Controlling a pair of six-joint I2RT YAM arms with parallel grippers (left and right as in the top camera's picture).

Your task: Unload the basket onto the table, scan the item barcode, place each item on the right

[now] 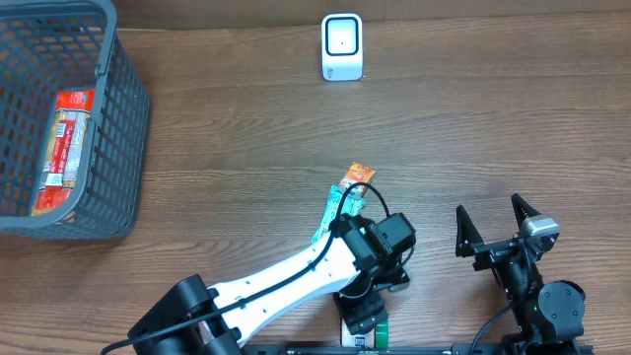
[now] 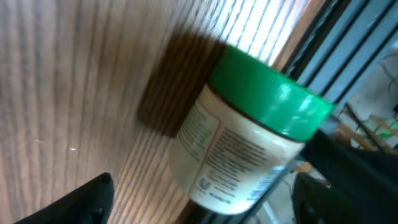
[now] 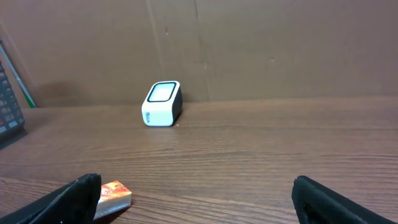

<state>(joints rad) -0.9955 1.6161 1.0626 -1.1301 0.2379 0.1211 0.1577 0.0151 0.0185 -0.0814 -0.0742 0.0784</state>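
A cream jar point(image 2: 233, 155) with a green lid point(image 2: 267, 93) lies tilted on the wood, its printed label facing the left wrist camera. My left gripper point(image 2: 202, 196) is open and straddles its base, with a gap beside the left finger point(image 2: 81, 199). From overhead the jar point(image 1: 367, 323) shows at the table's front edge, under my left gripper point(image 1: 370, 296). The white scanner point(image 1: 341, 46) stands at the far middle, also as the scanner point(image 3: 161, 104) in the right wrist view. My right gripper point(image 1: 488, 209) is open and holds nothing.
A grey basket point(image 1: 118, 148) holding a red packet point(image 1: 64, 148) stands at the far left. An orange and green packet point(image 1: 345, 197) lies just beyond the left wrist; its orange end point(image 3: 113, 194) shows by my right gripper's left finger. The table's front edge runs right behind the jar.
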